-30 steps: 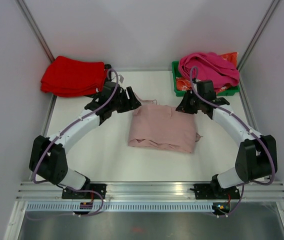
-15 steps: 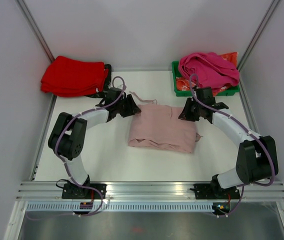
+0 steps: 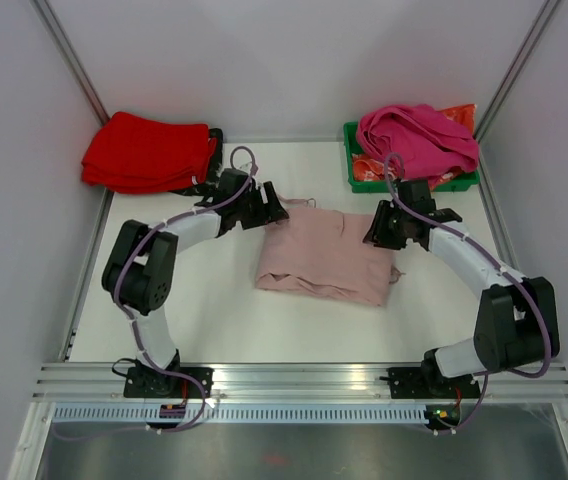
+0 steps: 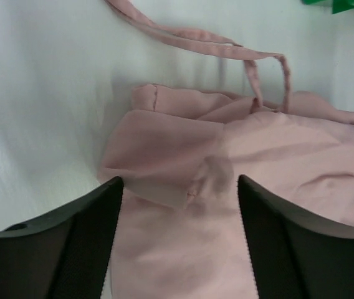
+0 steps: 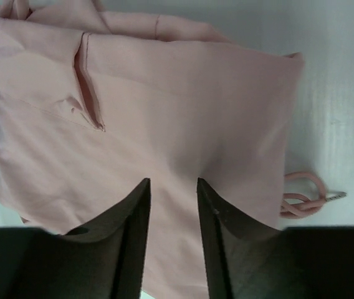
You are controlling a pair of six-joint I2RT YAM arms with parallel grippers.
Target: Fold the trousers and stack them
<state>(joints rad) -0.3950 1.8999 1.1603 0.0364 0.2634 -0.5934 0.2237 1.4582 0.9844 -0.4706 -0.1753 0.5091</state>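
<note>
The trousers (image 3: 324, 255) are seen in the middle of the top view, folded into a rough rectangle and laid flat on the white table (image 3: 204, 310). A thin drawstring cord (image 4: 214, 48) is stretched out on the table above their upper left corner, and a second cord (image 5: 301, 198) is curled in small loops just beside their right edge. The left gripper (image 3: 276, 210) is placed at the upper left corner of the trousers; in its wrist view the jaws are held wide apart, with a folded corner of the cloth seen between them, and nothing is gripped. The right gripper (image 3: 376, 236) is placed at the upper right corner; its jaws are kept with only a narrow gap, the pink cloth lies flat behind this gap, and no pinch can be seen. A pile of red garments (image 3: 144, 152) is found in the upper left of the top view. In the upper right a green tray (image 3: 350, 150) is filled with a magenta garment (image 3: 419, 135), and an orange packet (image 3: 456, 115) is partly covered by it; its print is too small to be read.
</note>
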